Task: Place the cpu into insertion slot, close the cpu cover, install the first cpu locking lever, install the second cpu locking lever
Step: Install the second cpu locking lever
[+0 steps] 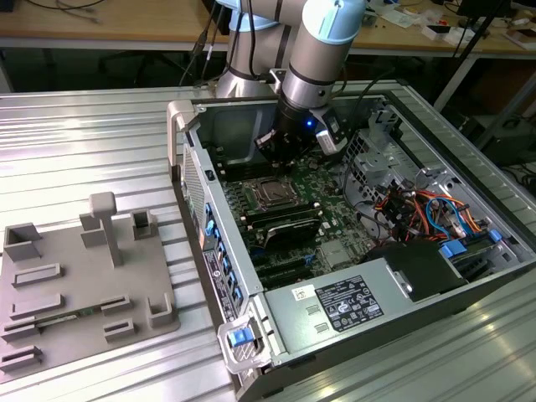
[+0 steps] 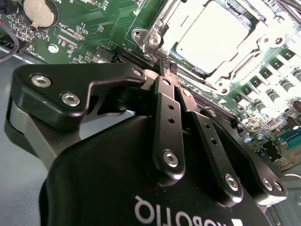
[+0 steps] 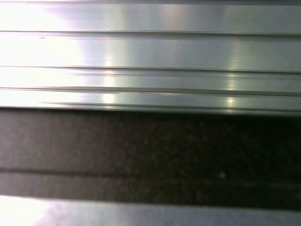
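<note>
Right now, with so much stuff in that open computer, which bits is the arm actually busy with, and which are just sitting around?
Part of the job:
- the cpu, lying in the insertion slot
- the cpu cover, down around the chip
- the gripper, fingers together, beside the socket's corner

Just lying about:
- the grey fixture plate on the table
- the coin battery
- the coloured cables

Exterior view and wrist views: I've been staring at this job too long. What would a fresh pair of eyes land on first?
First, the open computer case lying on the ribbed metal table, with the arm reaching down into it over the green motherboard. In the second wrist view, the gripper has its fingertips pinched together just beside the socket corner, where the cpu sits bright under the cpu cover. At the exterior view's left lies a grey fixture tray.
</note>
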You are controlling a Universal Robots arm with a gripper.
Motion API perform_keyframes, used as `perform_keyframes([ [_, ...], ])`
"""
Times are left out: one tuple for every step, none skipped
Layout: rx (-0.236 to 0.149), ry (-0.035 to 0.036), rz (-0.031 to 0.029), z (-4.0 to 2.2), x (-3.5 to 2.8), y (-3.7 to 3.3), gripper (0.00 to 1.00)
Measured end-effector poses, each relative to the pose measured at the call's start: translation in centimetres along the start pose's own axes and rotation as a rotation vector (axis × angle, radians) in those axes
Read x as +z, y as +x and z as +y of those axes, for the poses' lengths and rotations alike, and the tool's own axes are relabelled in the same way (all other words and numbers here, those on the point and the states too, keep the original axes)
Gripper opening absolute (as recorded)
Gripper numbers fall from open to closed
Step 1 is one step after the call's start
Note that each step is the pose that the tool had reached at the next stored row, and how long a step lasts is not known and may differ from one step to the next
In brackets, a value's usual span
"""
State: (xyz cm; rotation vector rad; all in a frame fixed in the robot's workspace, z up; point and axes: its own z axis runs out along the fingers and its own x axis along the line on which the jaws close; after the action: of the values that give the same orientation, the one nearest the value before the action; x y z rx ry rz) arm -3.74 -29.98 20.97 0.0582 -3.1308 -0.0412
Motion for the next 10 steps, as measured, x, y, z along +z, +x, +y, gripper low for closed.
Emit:
perform_keyframes([
  [0.000,0.0000,0.0000,0.00,0.00,0.00,0.11],
  [0.000,0.0001,0.0000,0.00,0.00,0.00,0.11],
  [0.000,0.0002,0.0001,-0.02,-0.01,0.01,0.11],
  [0.000,0.0003,0.0002,-0.06,-0.02,0.00,0.11],
  [0.000,0.0001,0.0001,-0.09,-0.01,0.00,0.11],
  [0.000,0.0001,0.0001,-0.17,-0.01,0.01,0.11],
  [0.000,0.0001,0.0000,-0.27,-0.01,0.01,0.11],
  [0.000,0.0001,0.0000,-0.40,-0.01,0.02,0.11],
  [0.000,0.0000,0.0000,-0.48,-0.01,0.02,0.11],
  [0.000,0.0000,0.0000,-0.56,-0.02,0.02,0.11],
])
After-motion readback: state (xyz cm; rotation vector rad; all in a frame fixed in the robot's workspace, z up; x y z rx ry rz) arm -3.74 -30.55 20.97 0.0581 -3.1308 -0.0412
